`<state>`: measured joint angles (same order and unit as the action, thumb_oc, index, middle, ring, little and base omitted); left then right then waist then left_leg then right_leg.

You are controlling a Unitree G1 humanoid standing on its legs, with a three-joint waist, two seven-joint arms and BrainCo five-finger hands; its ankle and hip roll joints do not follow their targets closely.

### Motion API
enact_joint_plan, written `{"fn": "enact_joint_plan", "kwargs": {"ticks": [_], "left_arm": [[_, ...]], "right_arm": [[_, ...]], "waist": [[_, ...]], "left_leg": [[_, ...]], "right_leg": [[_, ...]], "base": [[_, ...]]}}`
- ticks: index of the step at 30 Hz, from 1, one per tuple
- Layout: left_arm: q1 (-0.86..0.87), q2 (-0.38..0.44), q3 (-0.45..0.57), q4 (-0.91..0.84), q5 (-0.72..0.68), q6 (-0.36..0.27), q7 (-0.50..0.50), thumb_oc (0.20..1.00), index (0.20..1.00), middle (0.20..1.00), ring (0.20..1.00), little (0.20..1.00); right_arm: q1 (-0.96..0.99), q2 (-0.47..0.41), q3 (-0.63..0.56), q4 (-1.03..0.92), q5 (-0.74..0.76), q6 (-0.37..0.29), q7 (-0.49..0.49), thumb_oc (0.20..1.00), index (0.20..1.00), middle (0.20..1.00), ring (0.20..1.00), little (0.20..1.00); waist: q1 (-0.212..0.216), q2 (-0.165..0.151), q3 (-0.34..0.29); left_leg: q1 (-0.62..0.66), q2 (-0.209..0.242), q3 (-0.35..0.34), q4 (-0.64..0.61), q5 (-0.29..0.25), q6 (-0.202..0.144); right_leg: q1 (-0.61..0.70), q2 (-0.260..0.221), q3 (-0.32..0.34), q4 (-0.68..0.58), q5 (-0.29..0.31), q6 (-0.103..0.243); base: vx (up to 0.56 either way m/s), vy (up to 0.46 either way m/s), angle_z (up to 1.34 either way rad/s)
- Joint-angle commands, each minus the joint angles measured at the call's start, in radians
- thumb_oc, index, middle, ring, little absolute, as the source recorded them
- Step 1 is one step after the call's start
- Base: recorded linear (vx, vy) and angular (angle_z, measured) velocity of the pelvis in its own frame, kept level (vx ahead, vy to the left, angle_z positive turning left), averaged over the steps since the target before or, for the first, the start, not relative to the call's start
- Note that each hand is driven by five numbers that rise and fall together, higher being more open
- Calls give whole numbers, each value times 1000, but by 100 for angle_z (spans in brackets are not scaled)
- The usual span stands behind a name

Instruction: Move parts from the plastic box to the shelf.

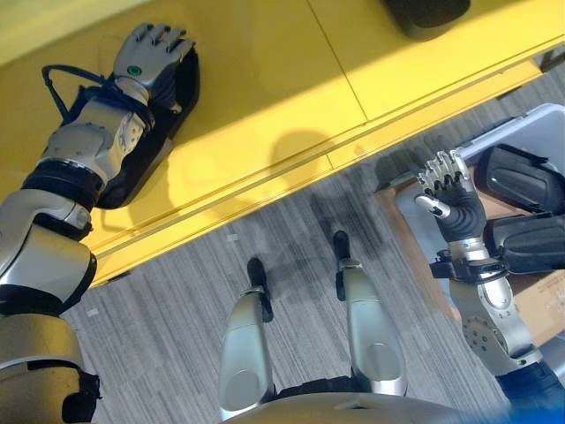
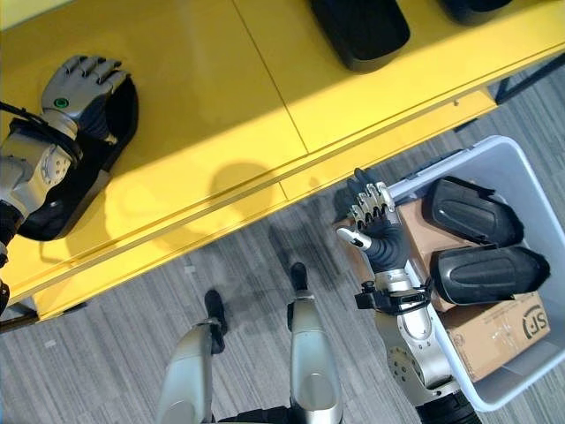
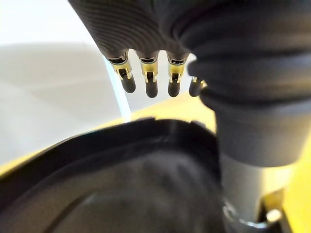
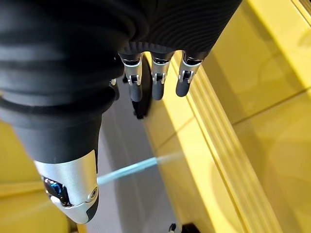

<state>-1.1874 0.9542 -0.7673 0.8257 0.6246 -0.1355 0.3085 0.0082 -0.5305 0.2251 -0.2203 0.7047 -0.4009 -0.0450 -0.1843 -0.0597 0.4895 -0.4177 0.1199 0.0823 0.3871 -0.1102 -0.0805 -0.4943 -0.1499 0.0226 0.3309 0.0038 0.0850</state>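
Both arms are built of silver-grey metal shells with black joint rings between the segments, and a round disc with small screws sits on the forearm behind the right hand (image 2: 378, 231). The left hand (image 1: 152, 51) has a grey back marked with a small green ring, silver fingers (image 3: 150, 77) ending in dark rounded tips with brass-coloured fittings at the knuckles, and a bundle of blue and black cables looped just behind its wrist. Each wrist wears a dark ribbed cover, and a silver thumb with small dark insets stands apart from the finger row.
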Motion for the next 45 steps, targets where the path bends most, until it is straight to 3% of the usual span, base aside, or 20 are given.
{"fn": "enact_joint_plan", "kwargs": {"ticks": [1, 4, 12, 29, 34, 39, 42, 43, 44, 45], "left_arm": [[-30, -20, 31, 57, -122, 17, 43, 1000, 1000, 1000, 1000, 1000], [-97, -90, 33, 134, -224, 17, 39, 1000, 1000, 1000, 1000, 1000], [-182, -193, 29, 253, -344, 14, 21, 1000, 1000, 1000, 1000, 1000], [-238, -200, 125, 316, -580, 18, 54, 1000, 1000, 1000, 1000, 1000], [-271, -144, 117, 312, -603, 15, 69, 1000, 1000, 1000, 1000, 1000], [-247, -59, 99, 193, -591, -17, 76, 1000, 1000, 1000, 1000, 1000], [-181, 58, 90, -33, -515, -49, 92, 1000, 1000, 1000, 1000, 1000], [-113, 150, 88, -180, -405, -59, 104, 1000, 1000, 1000, 1000, 1000], [-83, 179, 99, -234, -374, -63, 100, 1000, 1000, 1000, 1000, 1000], [20, 270, 145, -363, -340, -108, 67, 1000, 1000, 1000, 1000, 1000]], "right_arm": [[-8, -21, -34, -31, 22, -33, -2, 1000, 1000, 1000, 1000, 1000], [-9, -26, -19, -28, 36, -27, -7, 1000, 1000, 1000, 1000, 1000], [10, -28, -18, -29, 46, -17, -8, 1000, 1000, 1000, 1000, 1000], [21, -39, -16, -16, 47, -1, -18, 1000, 1000, 1000, 1000, 1000], [18, -50, -18, -11, 43, 3, -20, 1000, 1000, 1000, 1000, 1000], [14, -61, -31, -10, 40, -1, -11, 1000, 1000, 1000, 1000, 1000], [13, -55, -47, 3, 37, -6, 1, 1000, 1000, 1000, 1000, 1000], [14, -53, -52, 3, 36, -12, 15, 1000, 1000, 1000, 1000, 1000], [16, -55, -57, 0, 35, -14, 18, 1000, 1000, 1000, 1000, 1000], [25, -54, -79, -1, 31, -13, 31, 1000, 1000, 1000, 1000, 1000]], "waist": [[0, -24, -48], [-11, -27, -57], [-29, -35, -71], [-32, -34, -85], [-27, -30, -90], [-13, -24, -89], [9, -14, -87], [22, -11, -85], [26, -9, -84], [39, -4, -82]], "left_leg": [[-10, 40, -75, 44, -33, -32], [-12, 45, -75, 38, -28, -34], [-14, 53, -76, 42, -31, -38], [-36, 55, -84, 56, -31, -42], [-41, 54, -84, 64, -35, -41], [-44, 52, -87, 74, -36, -39], [-46, 47, -92, 76, -37, -37], [-43, 45, -94, 74, -37, -37], [-43, 45, -95, 74, -38, -37], [-42, 45, -98, 74, -38, -36]], "right_leg": [[55, -82, 59, 10, -43, 76], [50, -77, 60, 8, -42, 76], [42, -65, 66, 19, -48, 74], [30, -58, 66, 28, -50, 70], [30, -59, 68, 28, -48, 70], [33, -61, 66, 34, -47, 69], [44, -66, 57, 32, -50, 69], [48, -67, 52, 31, -51, 70], [50, -68, 50, 31, -52, 70], [54, -69, 47, 34, -55, 69]], "base": [[46, -24, -4], [26, -15, -1], [19, -9, -3], [3, -2, -1], [0, 0, 0], [0, 0, 0], [-17, 10, 3], [-31, 16, 7], [-35, 21, 14], [-22, 26, 17]]}}
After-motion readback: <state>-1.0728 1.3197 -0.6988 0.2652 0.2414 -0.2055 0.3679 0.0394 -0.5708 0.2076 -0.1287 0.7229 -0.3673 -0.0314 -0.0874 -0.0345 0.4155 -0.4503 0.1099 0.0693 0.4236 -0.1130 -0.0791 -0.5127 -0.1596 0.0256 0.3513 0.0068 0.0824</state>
